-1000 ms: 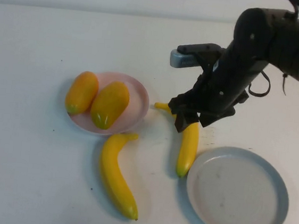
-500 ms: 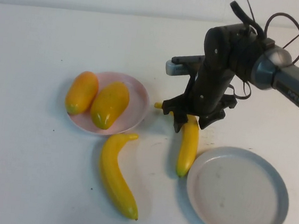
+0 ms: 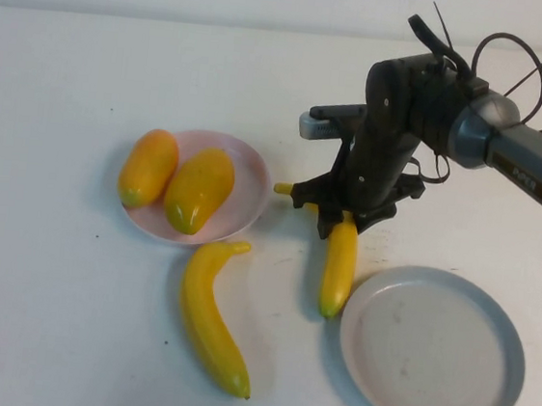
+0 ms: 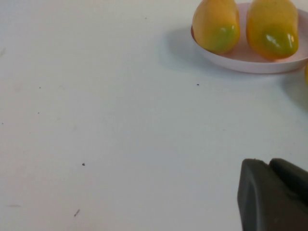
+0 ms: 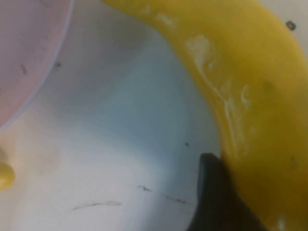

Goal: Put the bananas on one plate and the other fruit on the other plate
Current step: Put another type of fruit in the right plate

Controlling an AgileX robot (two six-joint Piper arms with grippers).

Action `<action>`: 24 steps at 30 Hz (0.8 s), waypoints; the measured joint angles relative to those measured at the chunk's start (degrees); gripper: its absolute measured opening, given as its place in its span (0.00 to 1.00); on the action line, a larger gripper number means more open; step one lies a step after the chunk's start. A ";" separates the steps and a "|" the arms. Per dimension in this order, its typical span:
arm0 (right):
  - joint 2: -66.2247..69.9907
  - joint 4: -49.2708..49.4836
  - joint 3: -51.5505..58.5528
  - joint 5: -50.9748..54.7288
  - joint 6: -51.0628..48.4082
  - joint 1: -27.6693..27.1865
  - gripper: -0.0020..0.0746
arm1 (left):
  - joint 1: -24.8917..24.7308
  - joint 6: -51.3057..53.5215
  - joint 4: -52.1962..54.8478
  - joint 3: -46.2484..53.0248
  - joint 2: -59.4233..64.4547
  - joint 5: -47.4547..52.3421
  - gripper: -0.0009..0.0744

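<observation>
We see the right claw (image 3: 345,214) lower than a second ago, its dark fingers now straddling the stem end of one banana (image 3: 339,264) on the table (image 3: 72,66). The banana has nudged slightly, its stem tip poking out toward the pink plate (image 3: 250,177). In the right wrist view a black fingertip (image 5: 216,202) presses against the yellow skin (image 5: 240,82), so we judge the claw is narrowing on the fruit, though we cannot tell that the grip is firm. A lift toward the grey plate (image 3: 491,323), which lies just beyond the banana's far end from the claw, looks like the next move.

The second banana (image 3: 209,315) lies on the table, well apart from the claw, past the pink plate's rim. Both mangoes (image 3: 171,183) already sit on the pink plate, so that half of the job looks done.

The bananas are glossy, slim and curved, likely slippery plastic; the mangoes are plump and oval. The grey plate is speckled with a raised rim.

The left claw (image 4: 272,195) is parked low over bare table; it is shut on nothing.
</observation>
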 joint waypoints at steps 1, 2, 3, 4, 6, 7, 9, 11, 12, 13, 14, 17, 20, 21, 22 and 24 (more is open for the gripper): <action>-0.26 0.00 0.00 -0.04 0.31 0.04 0.43 | 0.00 0.00 0.00 0.00 0.00 0.00 0.01; -0.58 0.00 0.00 -0.04 0.57 0.14 0.43 | 0.00 0.00 0.00 0.00 0.00 0.00 0.01; -1.20 -0.11 0.00 -0.04 0.77 0.28 0.43 | 0.00 0.00 0.00 0.00 0.00 0.00 0.01; -1.86 -0.11 0.00 -0.04 0.80 0.45 0.43 | 0.00 0.00 0.00 0.00 0.00 0.00 0.01; -4.33 -0.11 0.00 -0.04 1.40 0.48 0.43 | 0.00 0.00 0.00 0.00 0.00 0.00 0.01; -6.26 -0.58 0.43 -0.04 2.01 0.57 0.43 | 0.00 0.00 0.00 0.00 0.00 0.00 0.01; -11.30 -2.45 2.27 0.57 3.68 0.69 0.43 | 0.00 0.00 0.00 0.00 0.00 0.00 0.01; -17.34 -4.62 5.60 0.99 5.35 0.81 0.43 | 0.00 0.00 0.00 0.00 0.00 0.00 0.01; -20.60 -5.65 8.29 0.99 6.35 0.92 0.43 | 0.00 0.00 0.00 0.00 0.00 0.00 0.01; -23.22 -6.32 10.84 0.99 7.09 0.92 0.43 | 0.00 0.00 0.00 0.00 0.00 0.00 0.01; -25.86 -7.02 13.63 0.76 7.71 0.92 0.43 | 0.00 0.00 0.00 0.00 0.00 0.00 0.01; -34.88 -7.83 25.92 -0.36 10.40 -0.12 0.43 | 0.00 0.00 0.00 0.00 0.00 0.00 0.01; -41.29 -8.28 35.60 -1.77 12.34 -1.39 0.43 | 0.00 0.00 0.00 0.00 0.00 0.00 0.01; -42.61 -8.37 38.57 -2.22 12.58 -1.99 0.43 | 0.00 0.00 0.00 0.00 0.00 0.00 0.01; -43.18 -8.37 40.24 -2.29 12.66 -2.35 0.43 | 0.00 0.00 0.00 0.00 0.00 0.00 0.01; -44.26 -8.37 45.67 -3.07 12.96 -3.32 0.43 | 0.00 0.00 0.00 0.00 0.00 0.00 0.01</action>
